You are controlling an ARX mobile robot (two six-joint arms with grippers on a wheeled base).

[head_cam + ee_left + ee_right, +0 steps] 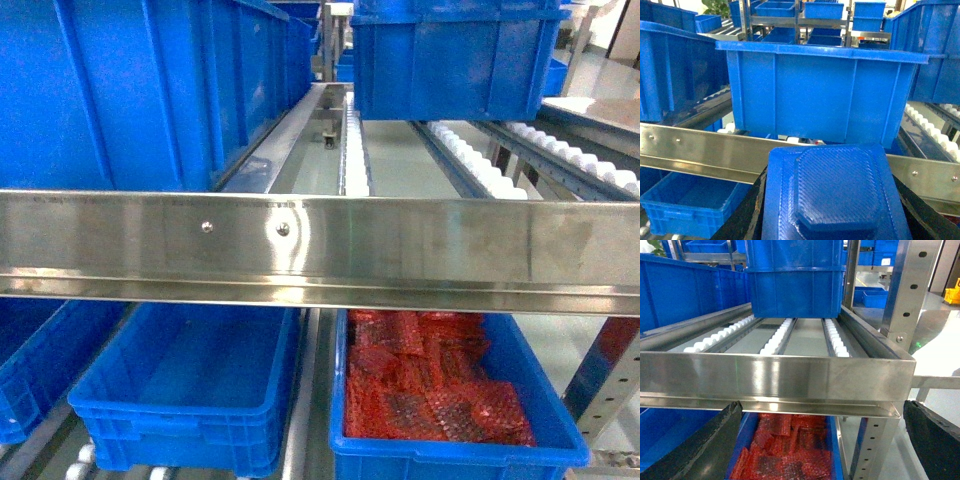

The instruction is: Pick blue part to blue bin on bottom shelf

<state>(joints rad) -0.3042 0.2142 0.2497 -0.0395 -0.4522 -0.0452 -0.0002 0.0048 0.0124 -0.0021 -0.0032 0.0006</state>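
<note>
At the far left of the head view, big blue crates (pixel 120 90) fill the upper roller lane, so nothing can be dropped there. Below the steel front rail (pixel 420 250), the bottom shelf (pixel 306 400) carries an empty blue bin (pixel 170 440) on its left lane. That bin is probably the target, since its floor is bare and its mouth faces up.

In the left wrist view, the left end effector (pixel 832 220) has its dark fingers (pixel 742 220) pressed against both flanks of the blue part (pixel 835 185), a textured block with a raised octagonal face. It looks clamped. The part is held in front of the rail, well apart from the empty bin at the lower left of that view, likely so it clears the rail before going down.

Right of the shelf's divider sits a second bin (pixel 450 450) packed with red padding (pixel 430 390). The right end effector (pixel 820 440) hangs before it with its fingers (pixel 705 445) spread wide and nothing between them, apparently idle.
</note>
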